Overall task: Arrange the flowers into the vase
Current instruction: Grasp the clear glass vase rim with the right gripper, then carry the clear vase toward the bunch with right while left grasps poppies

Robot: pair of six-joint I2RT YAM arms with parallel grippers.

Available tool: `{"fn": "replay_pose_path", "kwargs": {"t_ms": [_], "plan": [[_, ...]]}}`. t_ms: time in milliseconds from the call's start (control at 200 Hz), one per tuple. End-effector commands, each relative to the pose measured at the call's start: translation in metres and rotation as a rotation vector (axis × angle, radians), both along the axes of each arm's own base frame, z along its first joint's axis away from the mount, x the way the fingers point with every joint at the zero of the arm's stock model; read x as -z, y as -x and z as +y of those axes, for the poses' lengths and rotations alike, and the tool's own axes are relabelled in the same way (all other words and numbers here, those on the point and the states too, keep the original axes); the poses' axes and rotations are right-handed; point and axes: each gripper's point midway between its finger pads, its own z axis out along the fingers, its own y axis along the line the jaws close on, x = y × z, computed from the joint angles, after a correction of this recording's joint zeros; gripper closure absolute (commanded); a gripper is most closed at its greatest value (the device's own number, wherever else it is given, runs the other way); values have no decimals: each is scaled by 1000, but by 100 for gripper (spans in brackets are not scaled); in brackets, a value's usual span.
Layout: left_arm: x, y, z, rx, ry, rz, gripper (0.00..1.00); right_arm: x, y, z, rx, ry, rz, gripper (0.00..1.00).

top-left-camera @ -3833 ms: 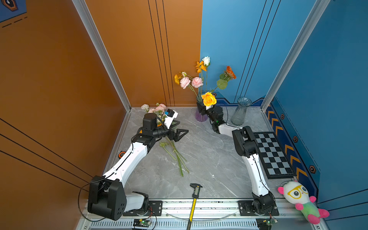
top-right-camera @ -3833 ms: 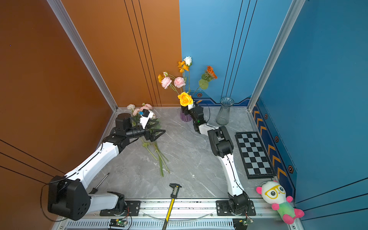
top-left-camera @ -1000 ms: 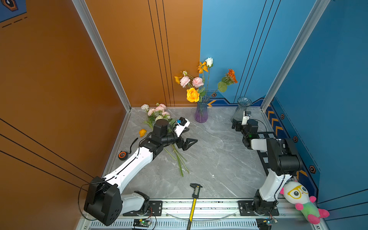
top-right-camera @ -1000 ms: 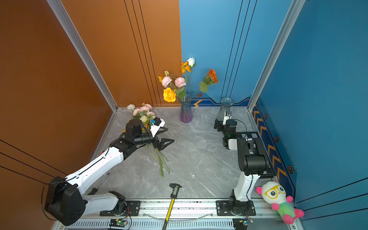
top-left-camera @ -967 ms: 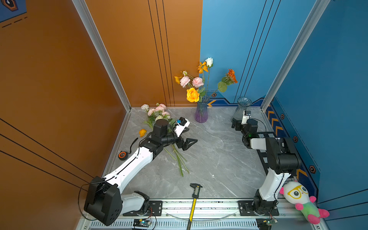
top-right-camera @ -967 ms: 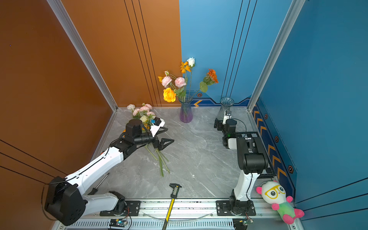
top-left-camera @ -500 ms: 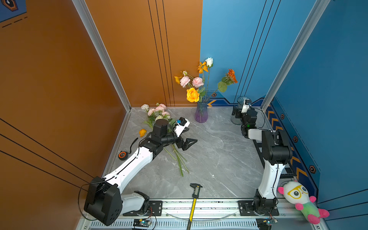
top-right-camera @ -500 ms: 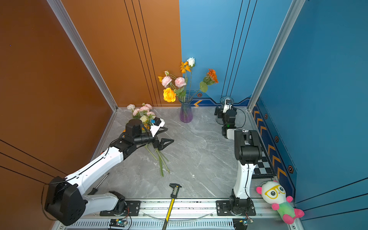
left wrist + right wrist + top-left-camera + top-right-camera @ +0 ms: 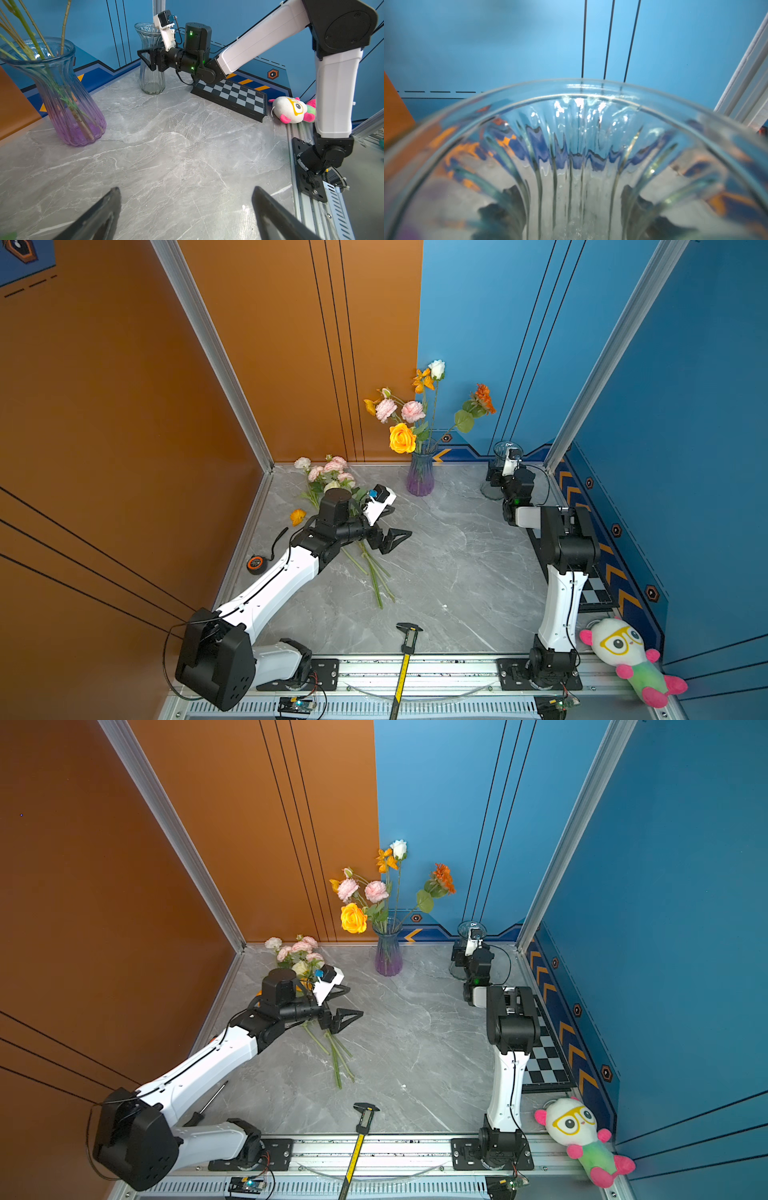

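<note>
**A:** Where are the flowers?

**B:** Several flowers (image 9: 402, 437) stand in the purple vase (image 9: 420, 479) by the back wall. A loose bunch (image 9: 332, 475) lies on the tabletop (image 9: 449, 572) to its left, stems pointing forward.

**A:** And the claws?

**B:** The left claw (image 9: 401, 522) hangs wide open and empty, well above the tabletop. The right claw (image 9: 145, 57) straddles the waist of the empty clear vase (image 9: 151, 83) in the back right corner. Whether it is pressing on the glass, I cannot tell.

**A:** What might go wrong?

**B:** The glass looks slick, so I'd judge an off-centre squeeze could tip it or skid it into the wall. The left claw, dropping onto bunched stems, might catch several or sweep them aside.

**A:** Anything hidden?

**B:** The left arm covers the middle of the bunch. The right claw's far finger sits behind the glass, and its wrist view shows both fingers only through the ribbed glass.
</note>
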Motion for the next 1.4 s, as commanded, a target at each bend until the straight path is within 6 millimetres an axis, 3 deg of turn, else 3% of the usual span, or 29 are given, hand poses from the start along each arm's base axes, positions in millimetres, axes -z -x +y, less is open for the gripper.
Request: {"fn": "replay_pose_path", "kwargs": {"t_ms": [0, 150, 350, 536, 556, 576, 626, 806, 1096, 1246, 1396], "plan": [[3, 1, 1, 18, -5, 6, 2, -16, -2, 6, -19, 3, -74, 32], [3, 1, 1, 21, -2, 10, 2, -24, 2, 10, -32, -10, -132, 40], [-1, 2, 1, 27, 5, 7, 2, -41, 17, 24, -103, -51, -210, 57], [-7, 6, 0, 33, 14, -6, 2, -65, 47, 46, -147, -53, -262, 68], [-9, 7, 1, 32, 15, -10, 2, -60, 50, 48, -150, -54, -251, 69], [-10, 7, 1, 32, 16, -14, 2, -76, 58, 52, -157, -56, -278, 69], [-11, 8, 2, 28, 17, -19, 2, -82, 71, 61, -178, -57, -287, 72], [-15, 13, 7, -30, -14, -26, 2, -99, 123, 109, -270, -79, -310, 74], [13, 37, 20, -167, -96, 25, 2, -118, 205, 208, -470, -109, -333, 77], [19, 40, 42, -305, -81, 77, 2, -120, 238, 254, -584, -86, -338, 77], [28, 43, 72, -442, -109, 203, 2, -118, 259, 280, -662, -116, -335, 77]]}}
